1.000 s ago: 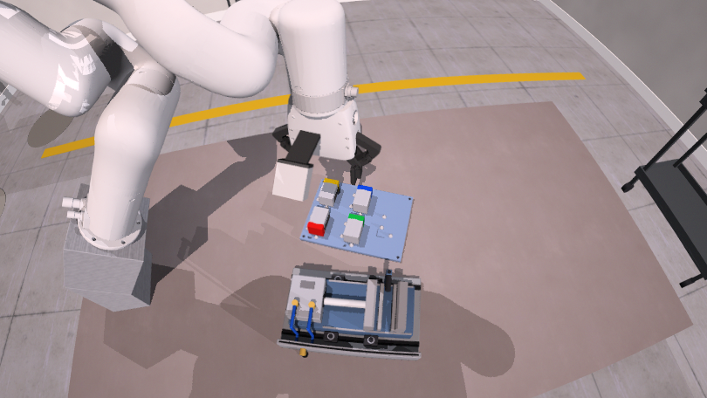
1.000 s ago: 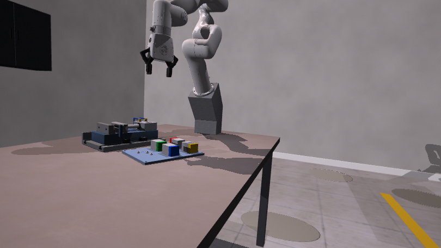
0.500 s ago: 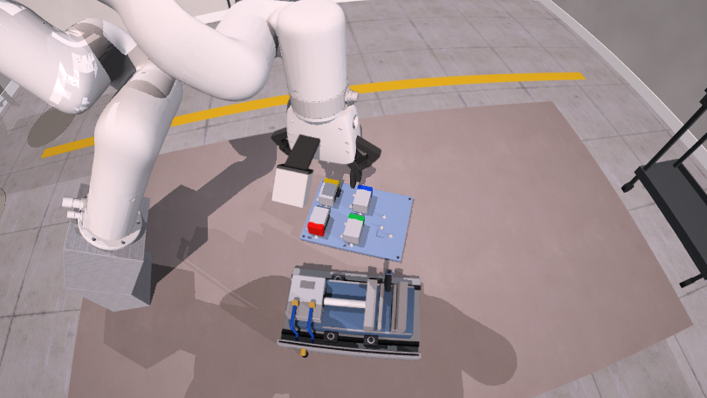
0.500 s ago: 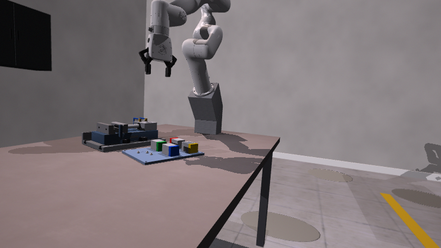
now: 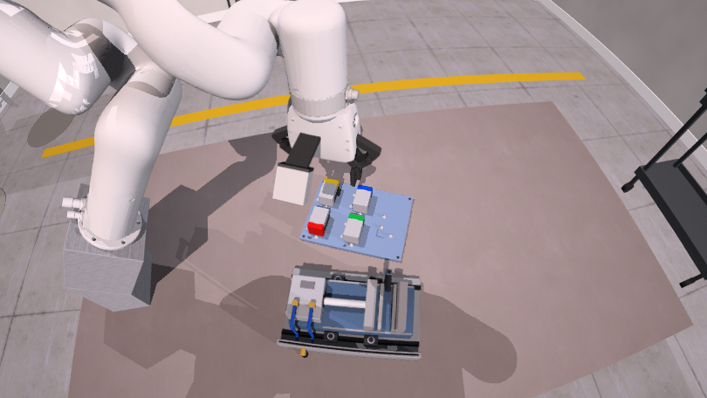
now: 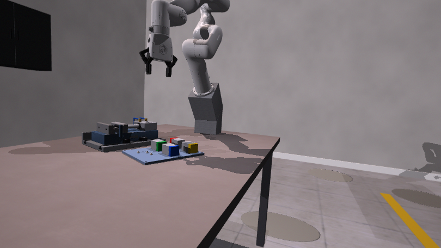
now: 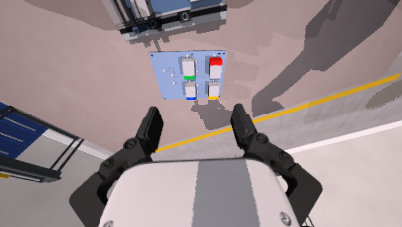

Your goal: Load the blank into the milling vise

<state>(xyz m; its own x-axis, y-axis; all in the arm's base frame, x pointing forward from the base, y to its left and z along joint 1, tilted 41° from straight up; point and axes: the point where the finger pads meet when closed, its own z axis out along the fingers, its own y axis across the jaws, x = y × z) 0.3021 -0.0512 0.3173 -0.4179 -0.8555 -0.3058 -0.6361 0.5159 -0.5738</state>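
The green-ended blank lies on the blue infeed plate, in the row nearer the vise; it also shows in the side view and in the wrist view. Blanks with a red end, a yellow end and a blue end lie on the same plate. The vise stands in front of the plate, jaws apart and empty. My gripper is open and empty, high above the table, over the plate's far edge.
The vise's hose block is at its left end, the plain fixed jaw at its right. The work stop rod stands at the end nearest the plate. Small pins dot the plate's empty right part. The table edge is on the right.
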